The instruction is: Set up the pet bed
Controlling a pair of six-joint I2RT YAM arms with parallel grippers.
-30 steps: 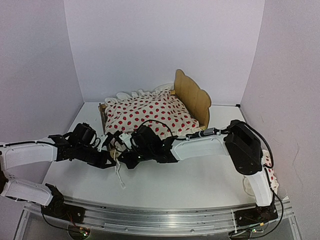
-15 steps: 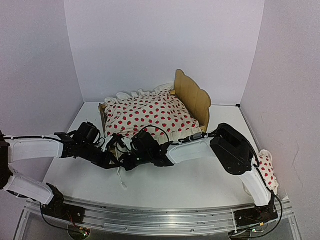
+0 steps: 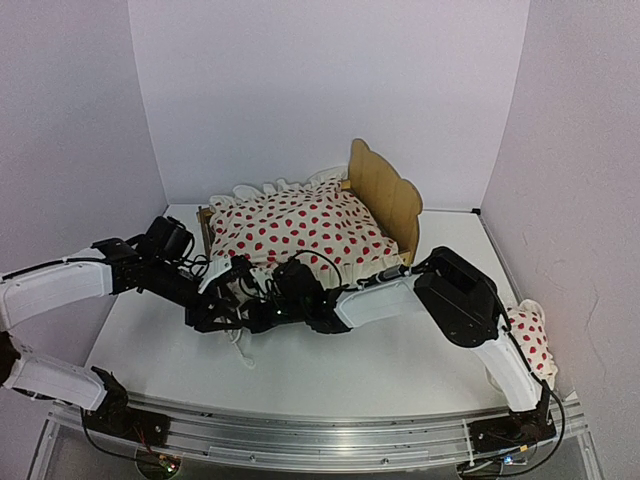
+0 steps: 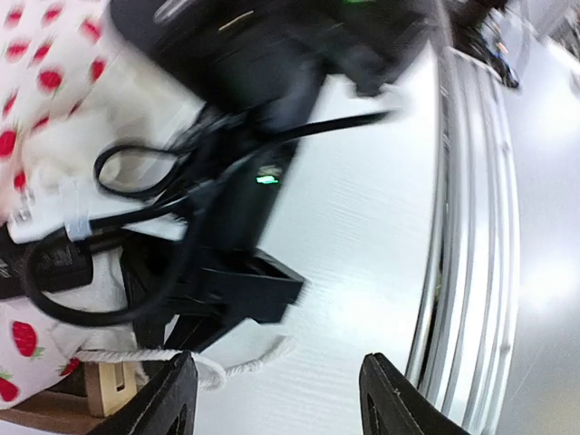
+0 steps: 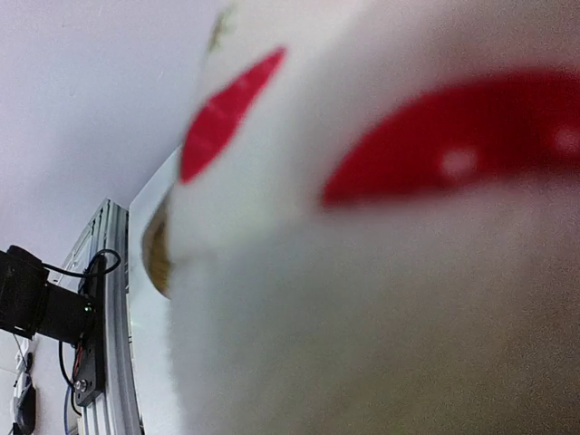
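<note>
Left gripper [image 3: 228, 296]: it is held released, jaws spread with nothing between them, low over the table [image 3: 390, 365] at the bed's near left corner.
White cord [image 3: 241, 352]: it is pinched in the right gripper's closed fingers, and in the wrist view is seen passing close by one of the left gripper's fingers [image 4: 177, 399].
Right gripper [image 3: 262, 314]: it is clenched, nose to nose with the left gripper and pressed into the duvet's near edge. Whether cloth is pinched too cannot be told, as its own camera is filled by blurred fabric.
Duvet [image 3: 300, 225]: white and red-dotted, it is spread over the bed just beyond both grippers.
Pet bed [image 3: 204, 216]: it is set just beyond the grippers, with the headboard [image 3: 385, 195] upright to their far right.
Pillow [image 3: 531, 342]: it is left well apart from both grippers, at the table's right edge behind the right arm.
</note>
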